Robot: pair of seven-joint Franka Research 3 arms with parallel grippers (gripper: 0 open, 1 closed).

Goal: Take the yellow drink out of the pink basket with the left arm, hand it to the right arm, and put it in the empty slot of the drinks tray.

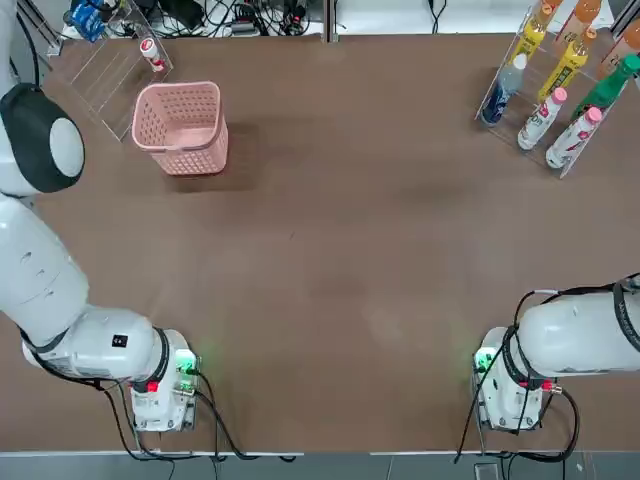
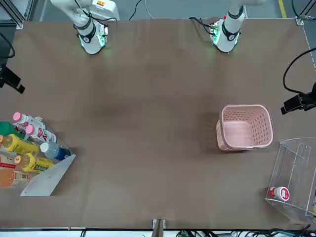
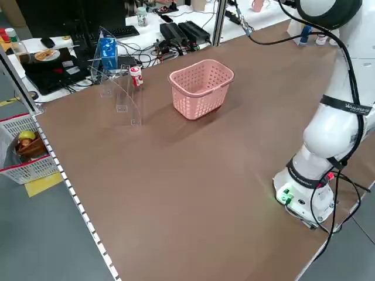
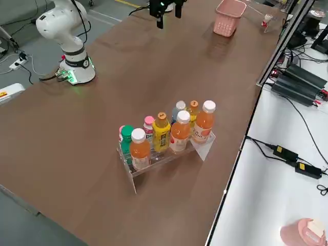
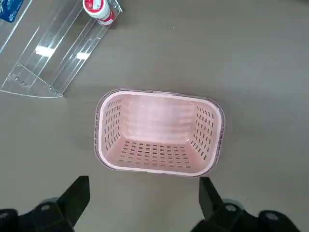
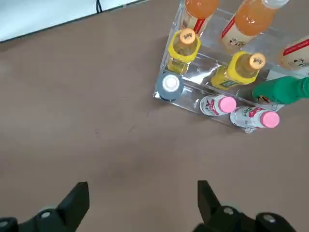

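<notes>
Both arms hang high over their own ends of the table, jaws spread wide and holding nothing: the left gripper (image 5: 144,200) above the pink basket (image 5: 159,131), the right gripper (image 6: 143,203) above the drinks tray (image 6: 193,99). Farther off, at eleven o'clock in the top view, the basket is empty. At one o'clock, two yellow drinks (image 6: 182,50) already stand racked, so the task looks finished. No label is readable.

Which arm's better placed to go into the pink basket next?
Left. The left gripper hangs open above the pink basket, which looks empty; the right gripper is over by the drinks tray.
</notes>
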